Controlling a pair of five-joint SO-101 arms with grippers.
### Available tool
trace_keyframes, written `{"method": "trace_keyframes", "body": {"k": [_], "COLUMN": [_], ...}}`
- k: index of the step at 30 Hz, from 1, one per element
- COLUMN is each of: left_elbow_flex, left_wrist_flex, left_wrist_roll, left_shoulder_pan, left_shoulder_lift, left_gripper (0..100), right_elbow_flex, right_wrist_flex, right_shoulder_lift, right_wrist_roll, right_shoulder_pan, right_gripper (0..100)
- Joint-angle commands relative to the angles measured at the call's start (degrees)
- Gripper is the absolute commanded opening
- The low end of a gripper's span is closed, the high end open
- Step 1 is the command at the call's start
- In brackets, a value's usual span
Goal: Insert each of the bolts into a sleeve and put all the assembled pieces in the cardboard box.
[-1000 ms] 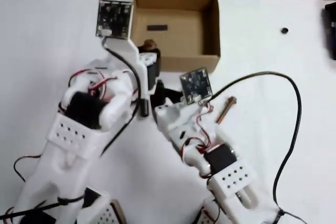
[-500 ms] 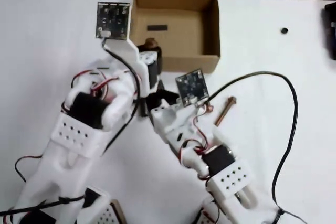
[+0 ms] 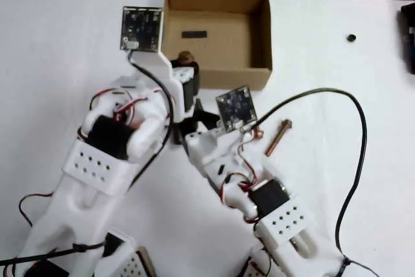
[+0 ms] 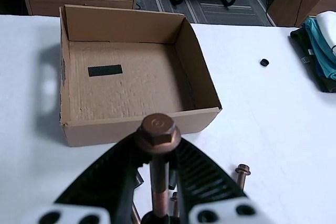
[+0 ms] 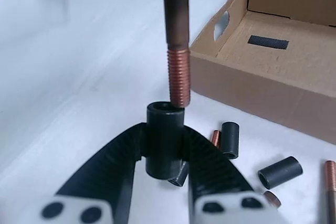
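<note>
- L gripper (image 4: 157, 149) is clamped on the bolt (image 4: 159, 128), head up, shank hanging straight down, just in front of the cardboard box (image 4: 131, 125), which sits by the desk's (image 3: 58, 50) far edge.
- R gripper (image 5: 164, 156) is clamped on a sleeve (image 5: 164, 129), upright, bore up, directly beneath.
- Key bit: both axes are vertical and the thread tip is at the sleeve's mouth, maybe a touch off-centre toward the box. We can't tell if it's in yet.
- Count: 1 sleeve held plus 3 loose sleeves (image 5: 280, 171) near the box's front wall. 1 bolt held, and we make out bits of 3 loose bolts (image 3: 277, 137).
- No assembled pcs in the box.

No writing is legible anywhere; the dark label (image 4: 105, 70) inside the cardboard box (image 4: 139, 125) shows none
</note>
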Motion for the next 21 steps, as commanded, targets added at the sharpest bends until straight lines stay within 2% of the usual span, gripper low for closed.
{"method": "trace_keyframes", "body": {"k": [1, 14, 19, 21], "left_elbow_flex": [-0.7, 1.6, 7.0, 7.2], "left_wrist_flex": [0.9, 2.8, 6.7, 7.9], "left_wrist_roll": [0.2, 0.1, 0.0, 0.1], "left_shoulder_pan": [0.3, 0.6, 4.5, 5.6], "left_shoulder_lift": [-1.9, -1.9, -1.9, -2.0], "left_gripper": [2, 2, 2, 6], "right_elbow_flex": [-0.6, -0.9, -3.7, -4.1], "right_wrist_flex": [-1.4, -1.5, -1.5, -1.5], "right_shoulder_lift": [-1.9, -1.9, -1.9, -1.9], "right_wrist_roll": [-0.2, -0.2, 0.1, 0.2], "right_shoulder_pan": [2.6, 4.4, 4.5, 4.5], "right_gripper": [1.9, 1.9, 1.9, 1.9]}}
